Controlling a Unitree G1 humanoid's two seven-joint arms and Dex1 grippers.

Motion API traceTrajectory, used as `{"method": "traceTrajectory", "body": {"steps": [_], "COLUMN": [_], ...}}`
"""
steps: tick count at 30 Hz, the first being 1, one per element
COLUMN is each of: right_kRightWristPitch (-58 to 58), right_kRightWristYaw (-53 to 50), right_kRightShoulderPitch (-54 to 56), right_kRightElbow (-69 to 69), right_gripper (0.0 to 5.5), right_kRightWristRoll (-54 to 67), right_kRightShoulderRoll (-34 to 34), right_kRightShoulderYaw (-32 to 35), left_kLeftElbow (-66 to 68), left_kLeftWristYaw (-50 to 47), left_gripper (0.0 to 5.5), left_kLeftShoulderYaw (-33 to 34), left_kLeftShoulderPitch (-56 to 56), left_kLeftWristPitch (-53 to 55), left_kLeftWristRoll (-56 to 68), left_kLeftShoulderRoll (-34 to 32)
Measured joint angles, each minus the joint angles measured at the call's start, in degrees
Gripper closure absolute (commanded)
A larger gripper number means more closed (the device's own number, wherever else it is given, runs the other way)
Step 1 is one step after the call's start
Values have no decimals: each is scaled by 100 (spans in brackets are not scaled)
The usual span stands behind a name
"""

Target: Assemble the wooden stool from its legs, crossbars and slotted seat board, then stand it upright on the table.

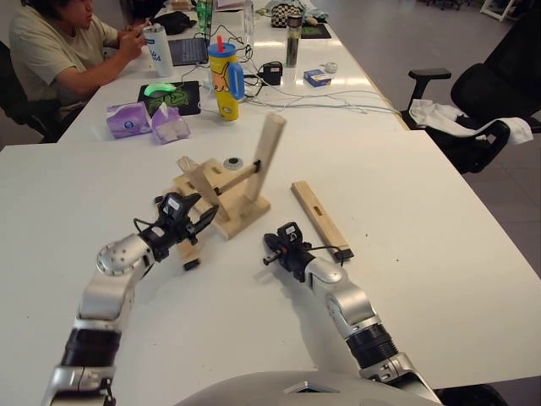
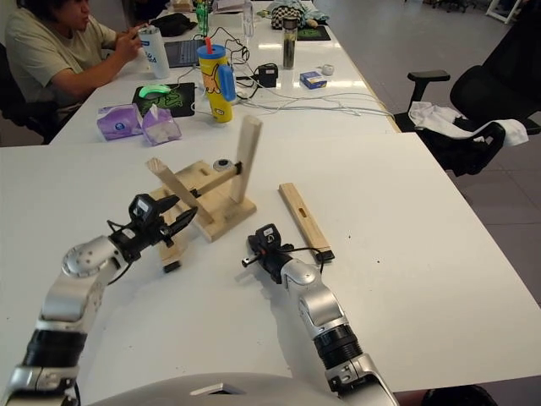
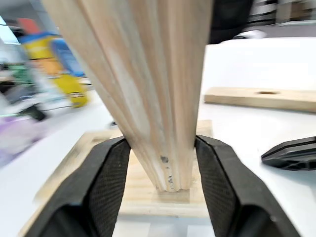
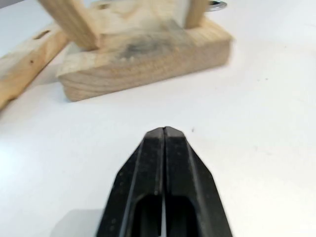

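1. Clamped in the left gripper [image 1: 196, 218]: a tilted leg [image 3: 148, 74] on the seat board [image 1: 243, 211], middle of the table [image 1: 423, 254].
2. Pinched shut, empty, near the board: right gripper [image 4: 164, 136].
3. Probably light, stiff wood; best grasped mid-leg.

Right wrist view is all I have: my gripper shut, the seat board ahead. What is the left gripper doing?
Observer: The left gripper is shut on a short tilted leg, close to where it meets the seat board.
Operator: Any loose parts near me?
Observer: One slotted bar lies flat on the table, to the right of the right gripper.
Operator: And the other leg?
Observer: The tall leg rises from the board, leaning a little.
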State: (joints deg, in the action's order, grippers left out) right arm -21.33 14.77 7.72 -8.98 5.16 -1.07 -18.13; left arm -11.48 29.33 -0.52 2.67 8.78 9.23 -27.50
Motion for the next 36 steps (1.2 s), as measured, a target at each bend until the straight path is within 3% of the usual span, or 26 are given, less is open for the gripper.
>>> {"method": "traceTrajectory", "body": {"steps": [6, 16, 25, 31, 36], "right_kRightWristPitch": [3, -96, -740, -932, -746], "right_kRightWristYaw": [-27, 408, 1362, 1216, 866], "right_kRightShoulderPitch": [-85, -165, -1551, -1119, -827], "right_kRightElbow": [56, 341, 3126, 3533, 2565], "right_gripper": [550, 550, 550, 550, 550], "right_kRightWristRoll": [7, 119, 1820, 2186, 1474], "right_kRightShoulderRoll": [-11, -347, -871, -762, -516], "right_kRightShoulderYaw": [205, 470, 1106, 1059, 463], "left_kLeftElbow": [331, 964, 2061, 2240, 2231], "left_kLeftWristYaw": [479, 1511, 3390, 4229, 4514], "left_gripper": [340, 340, 340, 341, 258], "left_kLeftShoulderYaw": [-314, -277, -364, -580, -733], "left_kLeftShoulderPitch": [-404, -930, -2009, -2436, -2513], "left_kLeftWristPitch": [-202, -645, -790, -410, -278], "left_kLeftWristRoll": [19, 294, 723, 909, 991], "left_kLeftShoulderRoll": [-76, -348, -782, -770, -679]}}
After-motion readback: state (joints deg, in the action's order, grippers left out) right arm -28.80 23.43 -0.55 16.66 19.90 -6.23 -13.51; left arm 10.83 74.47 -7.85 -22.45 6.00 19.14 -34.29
